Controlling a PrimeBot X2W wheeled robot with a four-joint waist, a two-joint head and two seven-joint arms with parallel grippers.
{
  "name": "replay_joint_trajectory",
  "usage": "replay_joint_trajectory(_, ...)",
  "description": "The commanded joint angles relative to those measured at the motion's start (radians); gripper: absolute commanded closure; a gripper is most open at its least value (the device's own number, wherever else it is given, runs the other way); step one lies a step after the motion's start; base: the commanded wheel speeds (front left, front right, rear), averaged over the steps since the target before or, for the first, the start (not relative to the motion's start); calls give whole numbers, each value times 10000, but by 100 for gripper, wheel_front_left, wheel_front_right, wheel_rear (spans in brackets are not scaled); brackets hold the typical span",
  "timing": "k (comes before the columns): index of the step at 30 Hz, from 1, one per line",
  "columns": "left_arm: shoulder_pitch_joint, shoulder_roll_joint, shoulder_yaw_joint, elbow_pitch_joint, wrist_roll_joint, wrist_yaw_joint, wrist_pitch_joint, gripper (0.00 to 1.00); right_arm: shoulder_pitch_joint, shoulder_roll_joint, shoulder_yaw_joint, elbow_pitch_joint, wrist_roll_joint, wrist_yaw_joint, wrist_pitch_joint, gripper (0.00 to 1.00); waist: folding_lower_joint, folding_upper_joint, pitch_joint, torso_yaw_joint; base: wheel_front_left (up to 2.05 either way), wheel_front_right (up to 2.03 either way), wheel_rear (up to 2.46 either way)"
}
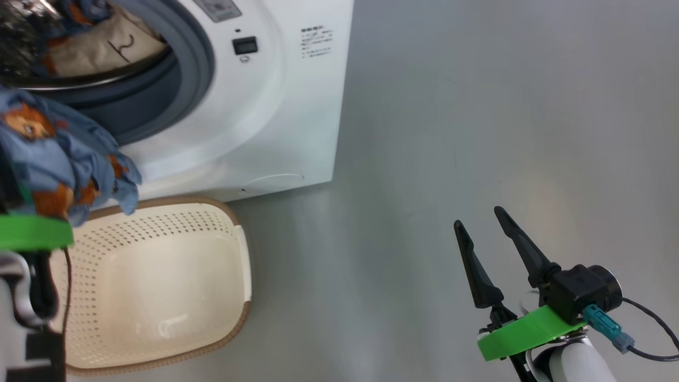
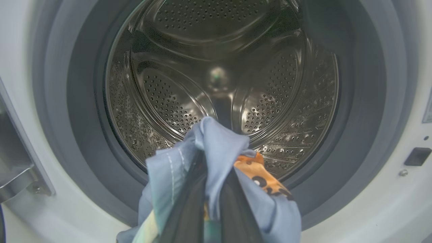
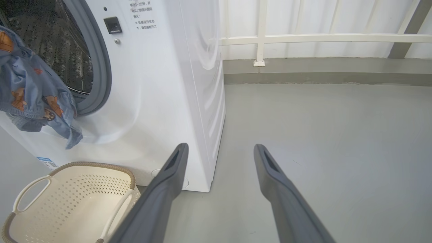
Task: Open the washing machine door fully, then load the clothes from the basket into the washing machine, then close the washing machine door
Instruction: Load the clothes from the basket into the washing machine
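My left gripper (image 2: 213, 189) is shut on a light-blue piece of the clothes (image 2: 219, 145), held just in front of the washing machine (image 1: 297, 122) opening. The steel drum (image 2: 175, 98) lies straight ahead of its fingers. In the head view the held piece (image 1: 63, 159) hangs above the basket (image 1: 233, 217), which is empty. Another cream and blue piece (image 1: 101, 48) lies inside the drum. The washing machine door is out of view; the opening stands uncovered. My right gripper (image 1: 477, 216) is open over the floor, to the right of the machine, holding nothing.
A metal hinge (image 2: 20, 182) sits at the opening's left edge. Grey floor (image 1: 477, 106) stretches to the machine's right. A white railing and wall (image 3: 303, 37) stand behind it. The basket (image 3: 67, 199) sits against the machine's front foot.
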Motion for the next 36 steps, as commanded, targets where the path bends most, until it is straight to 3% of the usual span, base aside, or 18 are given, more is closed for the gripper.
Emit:
replay_joint_trajectory(1,-580,511,228,-33,-22,-45,-63,100,-166,35,247,-264,54,14,-48,0,-1,0,293,-259,0,0,0)
replay_joint_trajectory(9,-2597,1304,-266,1365,182,-57,-61,100,-326,35,333,-408,181,14,-48,0,-1,0,1050,-712,0,0,0)
replay_joint_trajectory(36,-7049,2801,-1747,4604,-87,-68,2,100,-625,36,614,-739,684,14,-48,0,-1,0,3537,-1256,0,0,0)
